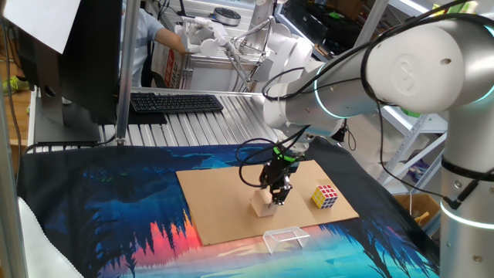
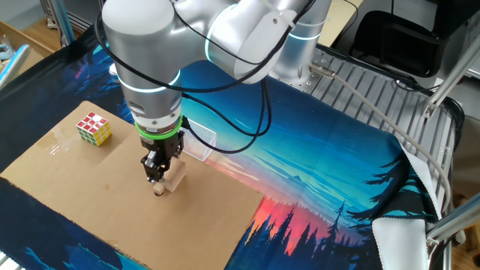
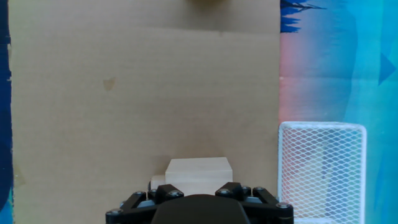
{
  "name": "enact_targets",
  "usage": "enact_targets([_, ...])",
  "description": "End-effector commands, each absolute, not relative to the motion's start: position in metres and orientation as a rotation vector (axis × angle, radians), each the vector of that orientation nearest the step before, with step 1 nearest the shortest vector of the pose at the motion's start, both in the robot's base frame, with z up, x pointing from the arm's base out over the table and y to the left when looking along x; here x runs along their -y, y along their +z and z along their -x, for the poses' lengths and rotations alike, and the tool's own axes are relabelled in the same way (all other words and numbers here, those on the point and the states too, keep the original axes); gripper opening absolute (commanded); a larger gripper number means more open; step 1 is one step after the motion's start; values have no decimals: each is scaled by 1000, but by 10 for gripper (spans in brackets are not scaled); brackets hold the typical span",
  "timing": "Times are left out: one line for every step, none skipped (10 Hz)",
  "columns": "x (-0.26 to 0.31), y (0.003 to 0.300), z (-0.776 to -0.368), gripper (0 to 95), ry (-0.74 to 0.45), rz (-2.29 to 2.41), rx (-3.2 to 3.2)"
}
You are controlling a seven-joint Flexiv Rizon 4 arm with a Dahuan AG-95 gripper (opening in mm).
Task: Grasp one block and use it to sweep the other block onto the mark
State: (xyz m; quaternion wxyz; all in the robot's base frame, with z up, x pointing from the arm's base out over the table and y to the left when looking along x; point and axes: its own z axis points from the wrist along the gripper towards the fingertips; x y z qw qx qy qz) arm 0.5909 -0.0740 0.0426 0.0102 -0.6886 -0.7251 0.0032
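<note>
The plain tan wooden cube (image 3: 199, 173) rests on the brown cardboard sheet (image 3: 124, 130), right at my gripper (image 3: 199, 194). The cube also shows in one fixed view (image 1: 264, 203) and in the other fixed view (image 2: 175, 178). My gripper (image 2: 156, 178) points straight down and looks shut on the cube; the fingertips are hidden in the hand view. A tiny rounded tan piece (image 2: 158, 190) lies on the cardboard just below the fingertips, touching or almost touching the cube. The mark (image 3: 109, 83) is a small dark dot on the cardboard, ahead and to the left.
The multicoloured puzzle cube (image 1: 325, 196) stands on the cardboard to one side, also in the other fixed view (image 2: 94, 128). A clear plastic frame (image 1: 285, 238) lies at the cardboard's edge, seen as a white mesh (image 3: 321, 171) in the hand view. A blue printed cloth (image 2: 315, 172) surrounds the cardboard.
</note>
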Motion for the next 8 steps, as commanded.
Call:
enact_targets([75, 43, -591, 0, 13, 2147, 2269])
enact_targets([74, 43, -592, 0, 15, 2146, 2271])
enact_targets([74, 42, -592, 0, 17, 2146, 2273])
enact_targets([74, 42, -593, 0, 18, 2146, 2275])
enact_targets([74, 43, -595, 0, 18, 2147, 2273])
enact_targets([74, 43, -595, 0, 19, 2147, 2273])
enact_targets([74, 43, -595, 0, 19, 2147, 2272])
enact_targets([74, 43, -594, 0, 25, 2131, 2277])
